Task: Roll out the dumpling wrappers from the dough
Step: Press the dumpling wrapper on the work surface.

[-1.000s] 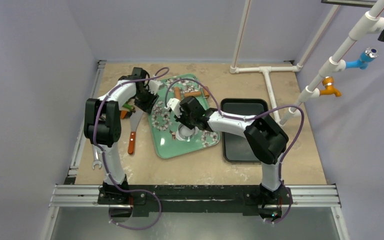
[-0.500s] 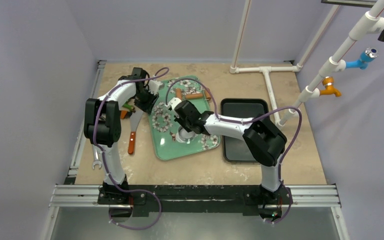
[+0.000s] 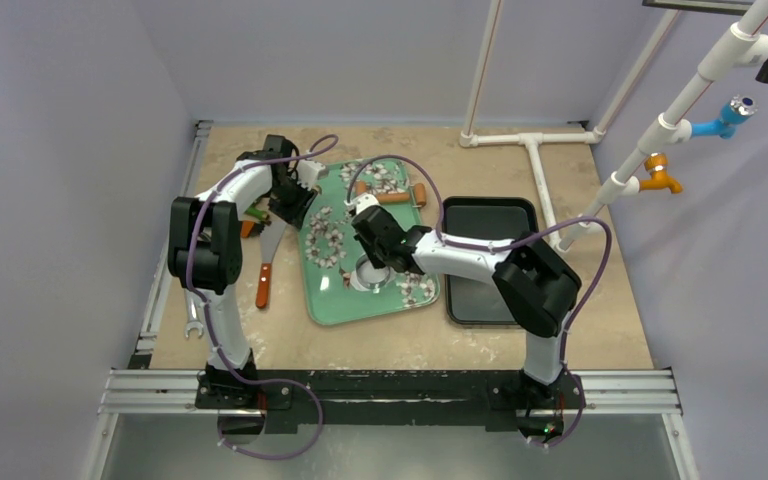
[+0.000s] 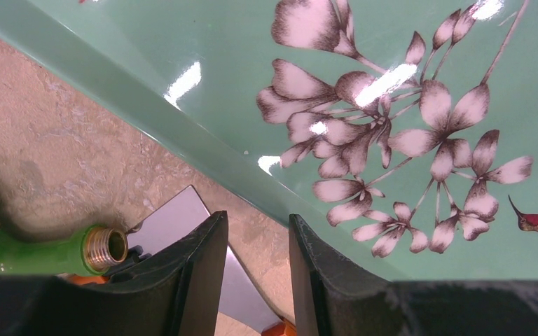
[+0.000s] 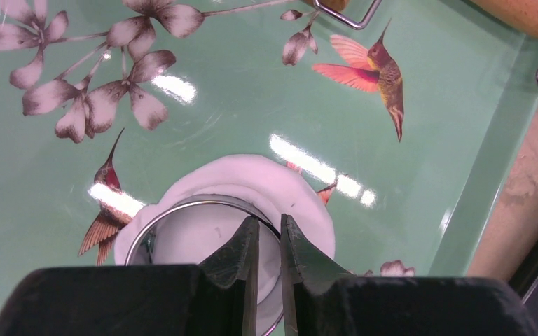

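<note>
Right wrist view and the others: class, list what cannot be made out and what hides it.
Right wrist: round metal ring cutter, near half hidden behind the right gripper.
Left wrist: nothing hides that the left gripper is not pinching the green floral tray by its rim; fingertips are apart.
Top external: flat white dough, too small, partly under the right arm.

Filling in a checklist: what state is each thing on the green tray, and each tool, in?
White dough round: flattened on green floral tray.
Round metal ring cutter: sitting on the dough.
Right tool: shut on the cutter's rim.
Left tool: open, holding nothing.
</note>
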Motion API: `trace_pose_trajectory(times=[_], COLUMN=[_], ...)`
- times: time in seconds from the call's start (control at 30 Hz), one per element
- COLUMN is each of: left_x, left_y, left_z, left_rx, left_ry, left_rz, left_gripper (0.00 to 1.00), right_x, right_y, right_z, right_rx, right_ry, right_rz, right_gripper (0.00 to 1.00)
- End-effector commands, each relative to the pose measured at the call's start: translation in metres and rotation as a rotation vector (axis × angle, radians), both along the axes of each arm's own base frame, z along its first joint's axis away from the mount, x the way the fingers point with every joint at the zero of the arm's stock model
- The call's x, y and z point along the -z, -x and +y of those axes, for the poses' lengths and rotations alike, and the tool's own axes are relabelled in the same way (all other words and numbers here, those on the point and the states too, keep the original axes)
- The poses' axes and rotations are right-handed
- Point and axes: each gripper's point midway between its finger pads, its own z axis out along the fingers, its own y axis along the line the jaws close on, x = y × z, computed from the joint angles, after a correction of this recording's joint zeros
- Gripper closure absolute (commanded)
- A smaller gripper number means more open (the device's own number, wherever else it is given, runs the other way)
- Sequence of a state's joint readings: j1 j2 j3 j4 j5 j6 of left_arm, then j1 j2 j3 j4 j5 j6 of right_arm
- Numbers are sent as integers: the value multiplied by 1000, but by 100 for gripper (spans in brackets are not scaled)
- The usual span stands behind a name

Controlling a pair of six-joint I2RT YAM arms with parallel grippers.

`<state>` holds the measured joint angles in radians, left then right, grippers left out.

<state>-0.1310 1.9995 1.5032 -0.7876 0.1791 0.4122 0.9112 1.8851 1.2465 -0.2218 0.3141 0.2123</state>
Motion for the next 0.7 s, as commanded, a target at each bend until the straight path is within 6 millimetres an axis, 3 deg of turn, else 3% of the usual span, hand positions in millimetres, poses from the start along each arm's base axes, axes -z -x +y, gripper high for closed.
trace_pose_trajectory(times=[0.0, 0.2, 0.47, 0.67], left_x=[-7, -7, -7, -7], left_y=[-8, -8, -6, -6], left_z=[-2, -2, -3, -3], left_rx=[12, 12, 18, 18], left_ry=[20, 20, 29, 29], left_rz=[-20, -19, -12, -13], left_gripper=[64, 64, 63, 64], right_x=[46, 46, 31, 45], right_y=[42, 48, 43, 59], right_z=[-49, -53, -43, -57], right_rx=[146, 151, 176, 232], right_ry=[154, 189, 146, 145], right_rz=[171, 156, 155, 201], right_gripper=[100, 100, 100, 100])
